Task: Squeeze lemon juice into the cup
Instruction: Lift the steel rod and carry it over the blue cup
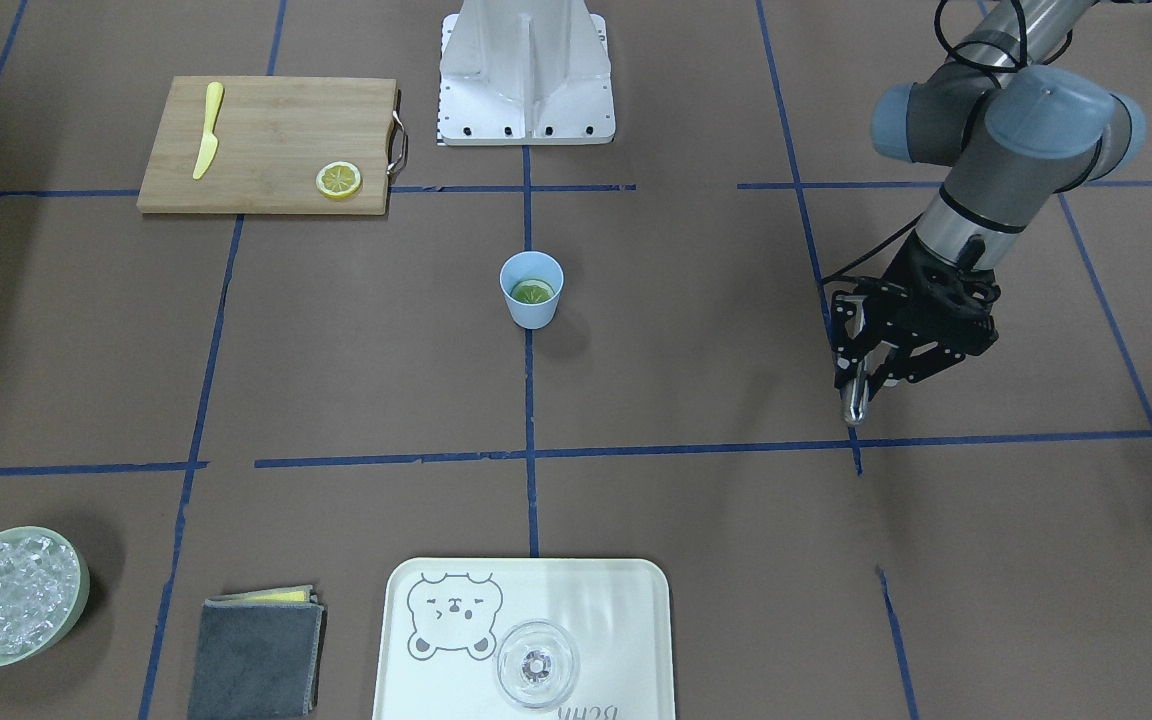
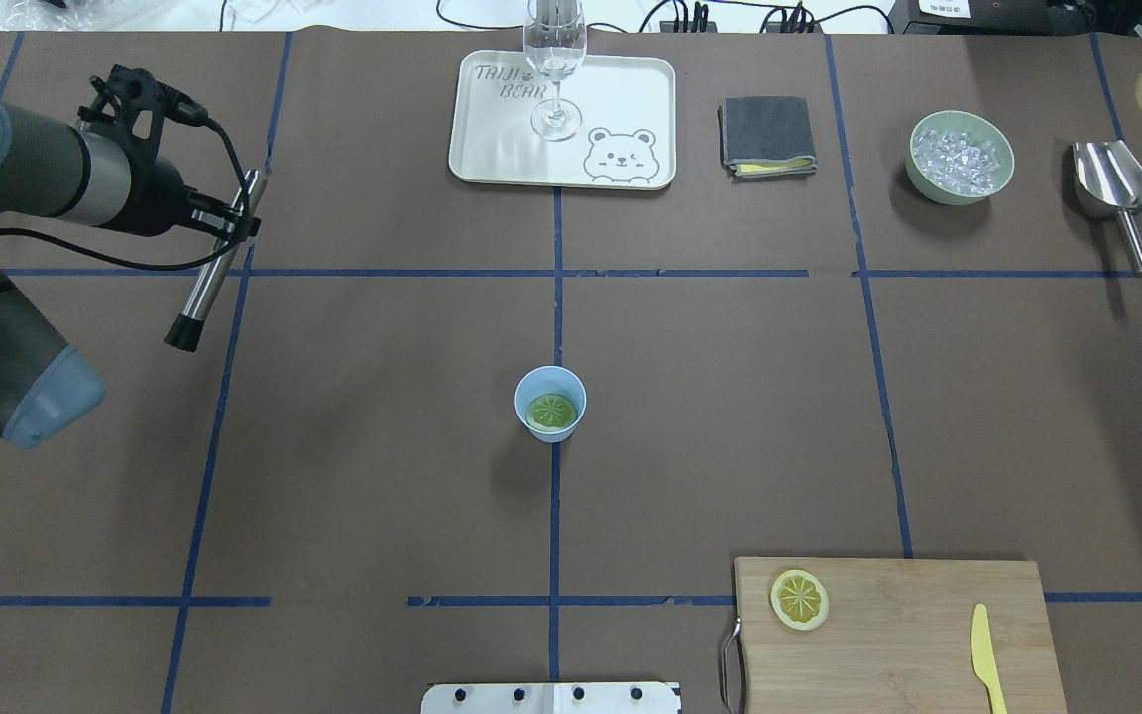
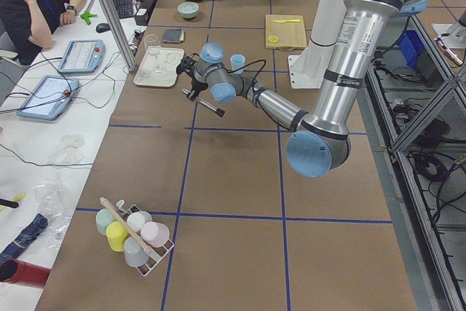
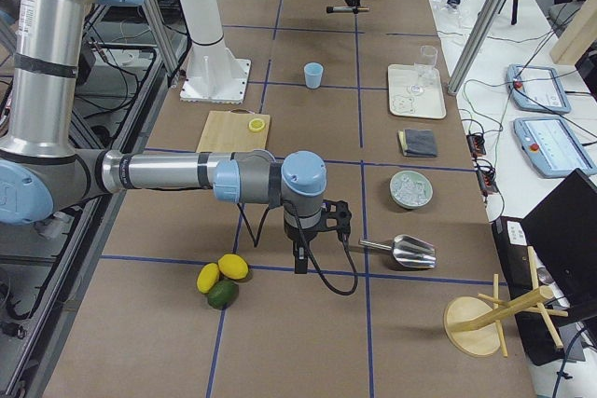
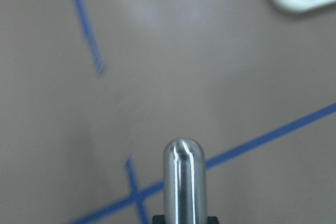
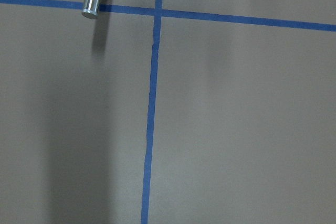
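The light-blue cup (image 2: 550, 389) stands upright at the table's middle, also in the front view (image 1: 531, 308). A greenish lemon slice (image 2: 551, 411) lies flat inside it (image 1: 532, 292). A second lemon slice (image 2: 799, 599) lies on the cutting board (image 2: 908, 615). My left gripper (image 2: 232, 224) is far to the cup's left, shut on a metal rod with a black end (image 2: 196, 305); the rod's rounded tip shows in the left wrist view (image 5: 182, 182). My right gripper (image 4: 312, 230) shows only in the exterior right view, and it is open.
A white bear tray (image 2: 492, 149) with a clear stemmed glass (image 2: 555, 59) is at the far middle. A grey cloth (image 2: 765, 134), green ice bowl (image 2: 961, 159) and metal scoop (image 2: 1114, 188) are far right. A yellow plastic knife (image 2: 985, 654) lies on the board.
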Robot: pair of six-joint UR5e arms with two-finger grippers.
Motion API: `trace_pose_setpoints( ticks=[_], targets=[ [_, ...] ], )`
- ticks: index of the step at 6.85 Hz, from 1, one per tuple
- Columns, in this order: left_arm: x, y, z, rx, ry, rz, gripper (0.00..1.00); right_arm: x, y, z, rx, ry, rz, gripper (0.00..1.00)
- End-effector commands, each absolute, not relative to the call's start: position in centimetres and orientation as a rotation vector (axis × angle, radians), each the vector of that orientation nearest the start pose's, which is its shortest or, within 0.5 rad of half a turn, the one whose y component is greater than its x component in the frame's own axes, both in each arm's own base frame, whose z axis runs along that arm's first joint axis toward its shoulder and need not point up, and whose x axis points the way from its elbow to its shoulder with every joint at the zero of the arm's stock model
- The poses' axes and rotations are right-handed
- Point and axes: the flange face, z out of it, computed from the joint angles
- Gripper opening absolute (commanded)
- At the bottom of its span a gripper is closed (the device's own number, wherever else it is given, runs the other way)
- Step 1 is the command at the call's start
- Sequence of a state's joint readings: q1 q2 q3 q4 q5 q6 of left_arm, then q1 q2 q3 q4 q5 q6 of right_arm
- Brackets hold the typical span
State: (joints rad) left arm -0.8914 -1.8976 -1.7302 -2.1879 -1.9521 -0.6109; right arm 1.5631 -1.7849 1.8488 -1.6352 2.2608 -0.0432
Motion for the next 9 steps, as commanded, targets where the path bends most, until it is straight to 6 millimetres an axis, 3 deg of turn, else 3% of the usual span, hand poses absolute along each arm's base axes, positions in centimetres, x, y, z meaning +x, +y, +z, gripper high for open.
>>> trace_pose_setpoints(
  ticks=[1,4,5,6,7,8,9],
  targets=[
    [29.2,-52.8,27.1,0.96,1.096,0.22,0.0,6.7,-40.1,63.2,0.005,-0.687,-0.044,1.0],
    [28.3,-49.7,24.4,1.429,1.266,0.251,0.0,6.8,-40.1,63.1,0.008,-0.684,-0.039,1.0],
    [31.3,-47.5,23.7,1.536,1.26,0.199,0.0,6.8,-40.1,63.1,0.008,-0.684,-0.039,1.0],
    [36.1,-44.0,23.0,1.567,1.299,0.161,0.0,6.9,-40.1,63.1,0.01,-0.683,-0.036,1.0],
    [39.6,-41.9,22.0,1.658,1.307,0.262,0.0,7.1,-40.1,63.2,0.009,-0.681,-0.03,1.0],
    [41.2,-41.5,21.8,1.723,1.347,0.285,0.0,7.2,-40.1,63.2,0.01,-0.681,-0.028,1.0],
    [42.6,-41.7,22.9,1.77,1.359,0.329,0.0,7.4,-40.0,63.2,0.011,-0.681,-0.024,1.0]
  ],
)
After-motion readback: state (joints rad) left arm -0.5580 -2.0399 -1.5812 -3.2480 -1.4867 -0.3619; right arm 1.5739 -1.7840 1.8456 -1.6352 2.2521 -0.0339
